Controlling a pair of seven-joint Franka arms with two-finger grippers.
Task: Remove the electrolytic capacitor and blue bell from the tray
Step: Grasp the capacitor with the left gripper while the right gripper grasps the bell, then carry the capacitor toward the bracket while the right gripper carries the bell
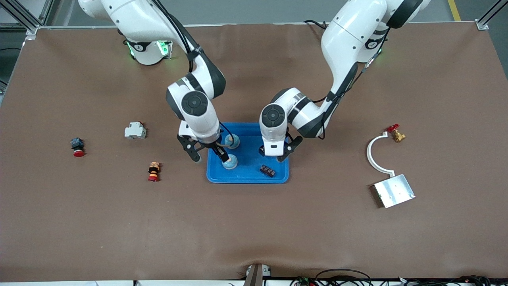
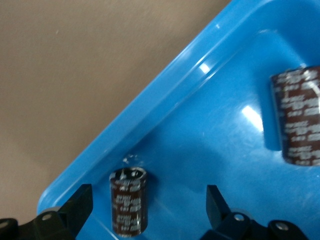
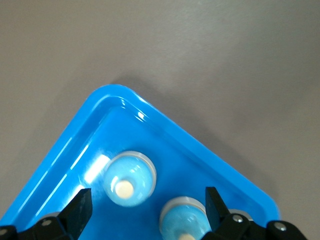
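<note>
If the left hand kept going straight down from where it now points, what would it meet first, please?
Most likely the electrolytic capacitor standing in the tray, between the left hand's open fingers, though depth is unclear.

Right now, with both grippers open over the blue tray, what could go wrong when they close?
1. The open right gripper hangs over two light-blue dome-shaped bells standing close together in the shallow bright-blue plastic tray; closing may knock the second one.
2. The open left gripper straddles one dark brown cylindrical capacitor near the tray rim; a finger could catch the rim.
3. A second capacitor stays nearby.
</note>
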